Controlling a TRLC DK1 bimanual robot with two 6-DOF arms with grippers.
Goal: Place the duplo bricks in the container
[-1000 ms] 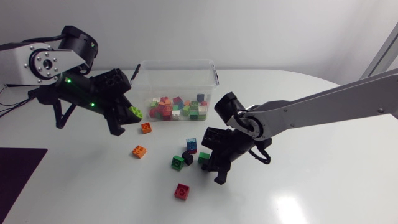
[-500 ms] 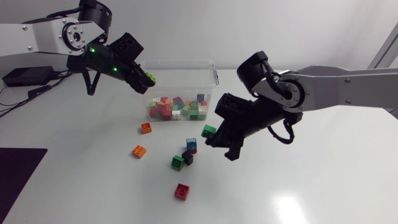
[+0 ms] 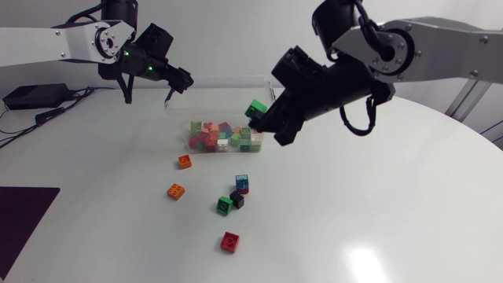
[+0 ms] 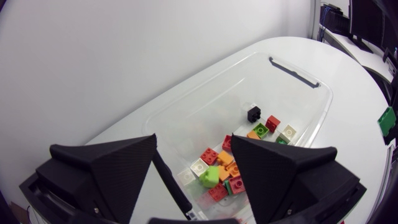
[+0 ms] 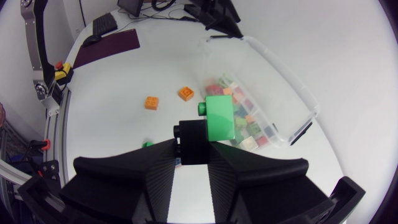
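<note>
A clear container [image 3: 271, 93] stands at the back of the table, holding several coloured bricks [image 3: 224, 135]. My left gripper [image 3: 178, 82] hangs open over its left end. In the left wrist view a lime brick [image 4: 209, 177] shows in the gap between the fingers [image 4: 102, 171], down among the bricks in the container [image 4: 292, 68]. My right gripper [image 3: 267, 122] is shut on a green brick [image 3: 255, 108] by the container's right front corner. In the right wrist view the green brick [image 5: 219, 118] sticks up from the gripper [image 5: 194, 155], with a black piece against it.
Loose bricks lie in front of the container: two orange [image 3: 185, 161] [image 3: 175, 191], a blue [image 3: 242, 183], a green [image 3: 225, 205], a black [image 3: 237, 200] and a red [image 3: 229, 241]. A dark mat [image 3: 23, 224] covers the front left corner.
My left arm carried the lime brick up over the container and opened. My right arm lifted the green brick from the table up to the container's right end.
</note>
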